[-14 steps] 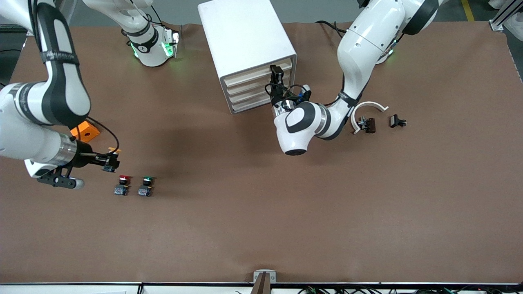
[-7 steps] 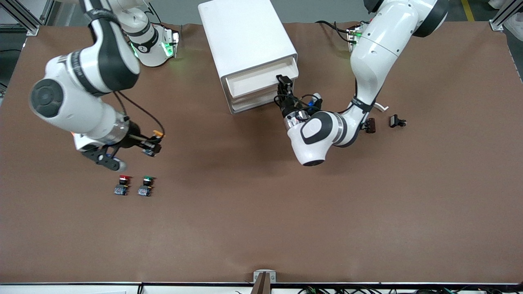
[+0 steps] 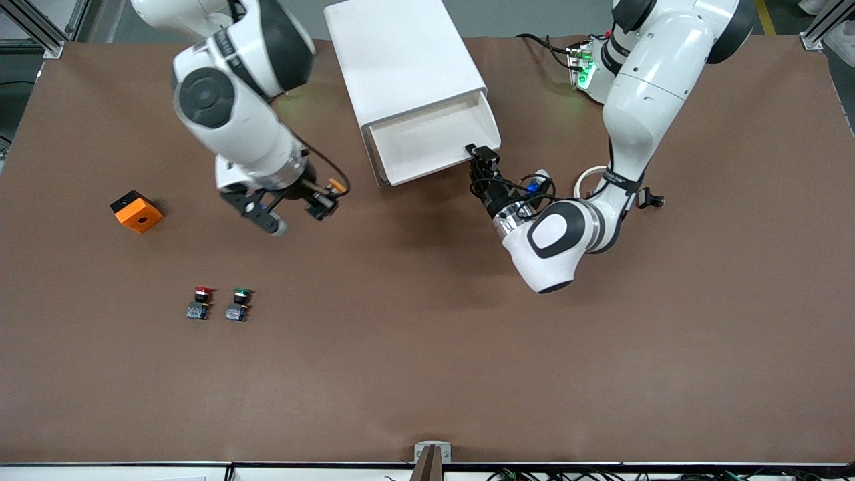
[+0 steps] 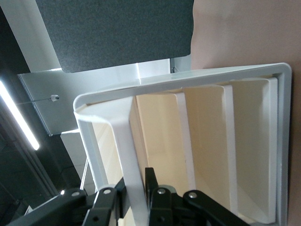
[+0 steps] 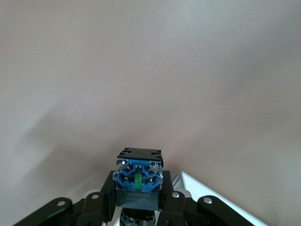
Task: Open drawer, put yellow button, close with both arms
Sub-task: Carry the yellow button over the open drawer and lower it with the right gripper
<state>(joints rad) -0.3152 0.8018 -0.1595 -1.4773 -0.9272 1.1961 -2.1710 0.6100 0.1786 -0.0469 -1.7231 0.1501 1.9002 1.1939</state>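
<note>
Two grippers are at work: the right gripper (image 3: pixel 323 202) (in the air over bare table beside the cabinet (image 3: pixel 401 73)) is clamped on the yellow button (image 5: pixel 138 181). The left gripper (image 3: pixel 482 155) pinches the front lip of the pulled-out top drawer (image 3: pixel 427 137).

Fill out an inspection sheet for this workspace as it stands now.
Surface: brown table, bare in the middle.
Job's things: drawer pulled out of the white cabinet; yellow button carried in the air.
Clutter: red button, green button, orange block, white ring, small black part.
Grippers: right gripper shut on the button, over the table; left gripper clamped on the drawer's front lip.
Cables: black cable by the left arm's base.
Surroundings: metal frame posts and grey floor beyond the table.
</note>
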